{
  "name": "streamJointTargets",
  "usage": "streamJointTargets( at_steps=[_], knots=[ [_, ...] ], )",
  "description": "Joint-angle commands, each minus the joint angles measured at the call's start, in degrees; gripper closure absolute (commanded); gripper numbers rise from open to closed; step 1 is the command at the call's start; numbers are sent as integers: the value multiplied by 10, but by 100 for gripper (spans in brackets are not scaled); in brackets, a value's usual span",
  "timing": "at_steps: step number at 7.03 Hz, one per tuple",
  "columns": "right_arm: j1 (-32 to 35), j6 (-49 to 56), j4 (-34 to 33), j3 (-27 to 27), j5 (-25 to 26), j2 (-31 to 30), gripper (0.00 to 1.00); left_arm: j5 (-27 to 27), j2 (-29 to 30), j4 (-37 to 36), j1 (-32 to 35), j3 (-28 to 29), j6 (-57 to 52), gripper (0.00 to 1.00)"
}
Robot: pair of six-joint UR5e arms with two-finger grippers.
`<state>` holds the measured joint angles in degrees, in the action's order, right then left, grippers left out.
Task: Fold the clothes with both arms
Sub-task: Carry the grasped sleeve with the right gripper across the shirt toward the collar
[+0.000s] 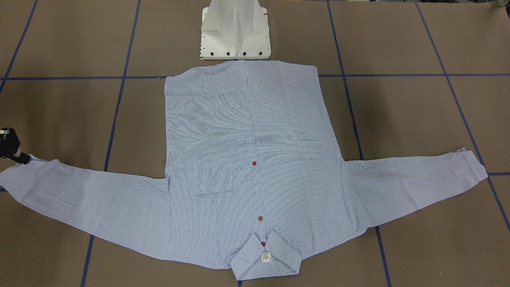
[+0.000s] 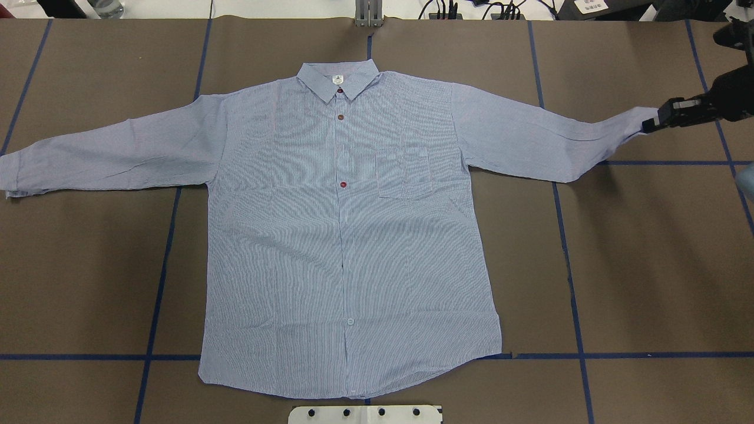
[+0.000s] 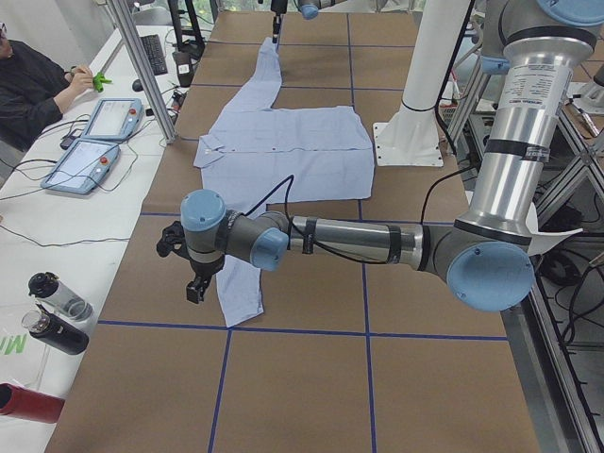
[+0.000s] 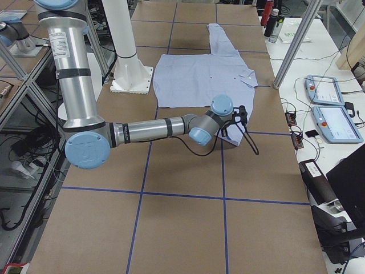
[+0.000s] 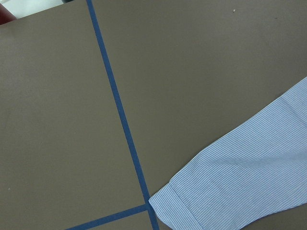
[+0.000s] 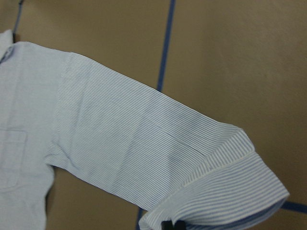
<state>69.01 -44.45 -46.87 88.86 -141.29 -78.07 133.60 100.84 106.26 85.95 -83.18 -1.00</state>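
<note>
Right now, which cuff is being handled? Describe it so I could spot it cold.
Start from the striped shirt spread on the brown table and follow the sleeve on the chest pocket side to its end. That cuff is raised off the table, pinched in the right end effector; the other cuff lies flat.

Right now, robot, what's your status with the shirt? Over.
Right gripper pinching one sleeve cuff, raised off the table. Left gripper near the other cuff, open or shut unclear. Shirt flat, unfolded. Nothing lying on it.
</note>
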Motion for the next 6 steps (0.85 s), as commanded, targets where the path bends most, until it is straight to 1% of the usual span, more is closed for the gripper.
streamJointTargets(
  at_steps=[1, 2, 3, 4, 5, 6],
  knots=[
    [-53, -2, -85, -15, 10, 154, 100, 0, 0, 0, 0, 1, 2, 1],
    [-76, 5, -129, -23, 45, 210, 100, 0, 1, 0, 0, 11, 2, 1],
    [-106, 2, -130, -59, 75, 265, 100, 0, 2, 4, 0, 20, 2, 1],
    [-136, 3, -130, -105, 96, 321, 100, 0, 3, 24, 0, 41, 2, 1],
    [-161, 3, -130, -152, 122, 378, 100, 0, 5, 57, 0, 75, 2, 1],
    [-187, 2, -129, -196, 155, 434, 100, 0, 6, 78, 0, 96, 4, 1]
  ],
)
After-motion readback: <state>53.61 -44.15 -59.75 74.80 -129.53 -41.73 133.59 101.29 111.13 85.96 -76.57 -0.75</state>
